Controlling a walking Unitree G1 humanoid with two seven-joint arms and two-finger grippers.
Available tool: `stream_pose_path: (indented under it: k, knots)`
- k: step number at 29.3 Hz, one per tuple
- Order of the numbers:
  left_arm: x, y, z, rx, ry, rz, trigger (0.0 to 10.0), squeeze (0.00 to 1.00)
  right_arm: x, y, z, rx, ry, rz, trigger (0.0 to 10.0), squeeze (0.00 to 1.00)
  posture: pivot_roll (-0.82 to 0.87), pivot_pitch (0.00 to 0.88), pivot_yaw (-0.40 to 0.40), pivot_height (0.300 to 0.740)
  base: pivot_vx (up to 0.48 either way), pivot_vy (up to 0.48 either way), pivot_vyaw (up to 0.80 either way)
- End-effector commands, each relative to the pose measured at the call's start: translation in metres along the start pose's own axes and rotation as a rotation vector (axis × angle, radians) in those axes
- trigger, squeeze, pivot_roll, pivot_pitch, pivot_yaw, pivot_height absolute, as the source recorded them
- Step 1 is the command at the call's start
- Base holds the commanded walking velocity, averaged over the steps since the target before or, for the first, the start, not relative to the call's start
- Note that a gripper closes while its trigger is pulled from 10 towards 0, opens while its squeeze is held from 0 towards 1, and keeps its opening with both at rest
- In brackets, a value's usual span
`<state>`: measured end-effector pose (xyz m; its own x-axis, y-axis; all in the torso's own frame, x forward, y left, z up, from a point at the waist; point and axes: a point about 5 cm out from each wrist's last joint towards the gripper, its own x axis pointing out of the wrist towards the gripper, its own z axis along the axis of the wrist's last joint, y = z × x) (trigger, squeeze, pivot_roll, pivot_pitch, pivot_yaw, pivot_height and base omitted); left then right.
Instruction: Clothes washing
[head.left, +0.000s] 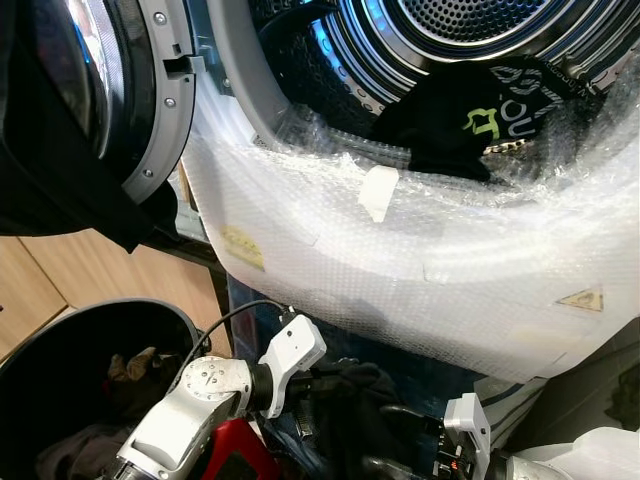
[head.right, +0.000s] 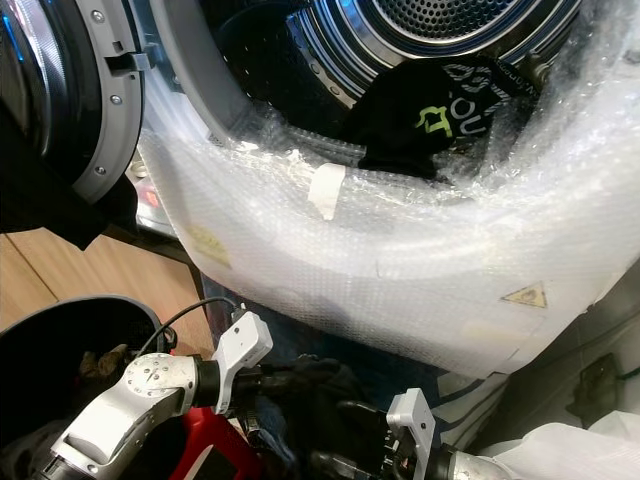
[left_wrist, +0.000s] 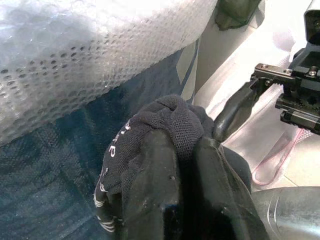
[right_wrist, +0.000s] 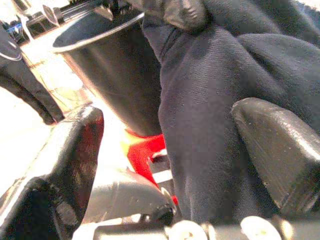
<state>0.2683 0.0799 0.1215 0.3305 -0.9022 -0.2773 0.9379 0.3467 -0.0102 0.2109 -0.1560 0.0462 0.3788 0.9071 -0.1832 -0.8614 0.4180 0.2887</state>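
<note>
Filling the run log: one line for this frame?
stage: loading | left gripper: shut on dark garment | right gripper: open around it | drum: black shirt inside | door: open

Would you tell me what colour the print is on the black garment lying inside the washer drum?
Lime green and white on the black garment, clearest in the left eye view.

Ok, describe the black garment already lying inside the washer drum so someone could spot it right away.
Find the washing machine's open drum, its front wrapped in bubble wrap. Just inside the lower rim lies a black garment. Its green and white printed lettering sets it apart from the white-lettered dark cloth held below.
</note>
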Motion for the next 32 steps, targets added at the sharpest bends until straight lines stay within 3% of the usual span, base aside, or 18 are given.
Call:
stream_pose_path:
  k: [1, 3, 4, 5, 6, 9, 11, 13, 17, 27, 31, 32]
  knots:
    - [0.011, -0.006, 0.011, 0.049, -0.029, -0.058, 0.0, 0.0, 0.018, 0.008, -0.002, -0.028, 0.033, 0.001, 10.0, 1.0, -0.06, 0.0, 0.019, 0.74, 0.0, 0.0, 0.0]
    - [0.012, -0.007, 0.011, 0.051, -0.029, -0.064, 0.0, 0.0, 0.022, 0.005, -0.002, -0.046, 0.036, -0.043, 10.0, 1.0, -0.06, 0.0, 0.019, 0.74, 0.0, 0.0, 0.0]
    - [0.013, -0.008, 0.011, 0.05, -0.031, -0.065, 0.0, 0.0, 0.026, -0.004, -0.001, -0.059, 0.034, -0.12, 10.0, 0.24, -0.06, 0.0, 0.018, 0.74, 0.0, 0.0, 0.0]
    - [0.013, -0.008, 0.011, 0.05, -0.032, -0.065, 0.0, 0.0, 0.027, -0.008, -0.001, -0.06, 0.032, -0.155, 10.0, 0.24, -0.06, 0.0, 0.018, 0.74, 0.0, 0.0, 0.0]
    - [0.014, -0.008, 0.012, 0.05, -0.034, -0.066, 0.0, 0.0, 0.03, -0.01, 0.001, -0.063, 0.02, -0.182, 10.0, 0.0, -0.06, 0.0, 0.019, 0.74, 0.0, 0.0, 0.0]
    - [0.014, -0.008, 0.013, 0.05, -0.037, -0.07, 0.0, 0.0, 0.033, -0.011, 0.005, -0.062, -0.009, -0.189, 10.0, 0.0, -0.06, 0.0, 0.021, 0.74, 0.0, 0.0, 0.0]
    - [0.015, -0.008, 0.014, 0.052, -0.041, -0.07, 0.0, 0.0, 0.034, -0.019, 0.008, -0.069, -0.019, -0.259, 10.0, 0.0, -0.06, 0.0, 0.019, 0.74, 0.0, 0.0, 0.0]
    - [0.014, -0.005, 0.016, 0.055, -0.05, -0.049, 0.0, 0.0, 0.032, -0.035, 0.012, -0.076, -0.032, -0.404, 10.0, 0.0, -0.05, 0.0, 0.015, 0.74, 0.0, 0.0, 0.0]
    - [0.013, -0.004, 0.017, 0.052, -0.057, -0.034, 0.0, 0.0, 0.031, -0.041, 0.012, -0.06, -0.046, -0.463, 10.0, 0.0, -0.04, 0.0, 0.013, 0.74, 0.0, 0.0, 0.0]
    - [0.012, 0.0, 0.021, 0.048, -0.073, -0.012, 0.0, 0.0, 0.039, -0.039, -0.002, -0.082, 0.01, -0.488, 10.0, 0.0, -0.05, 0.0, 0.013, 0.74, 0.0, 0.0, 0.0]
    - [0.01, 0.001, 0.021, 0.037, -0.075, 0.0, 0.0, 0.0, 0.044, -0.038, -0.005, -0.047, -0.017, -0.498, 10.0, 0.0, -0.06, 0.003, 0.02, 0.74, 0.0, 0.0, 0.0]
    - [0.009, 0.001, 0.02, 0.028, -0.074, 0.007, 0.0, 0.0, 0.043, -0.041, -0.007, -0.023, -0.018, -0.552, 10.0, 0.0, -0.06, 0.008, 0.02, 0.74, 0.0, 0.0, 0.0]
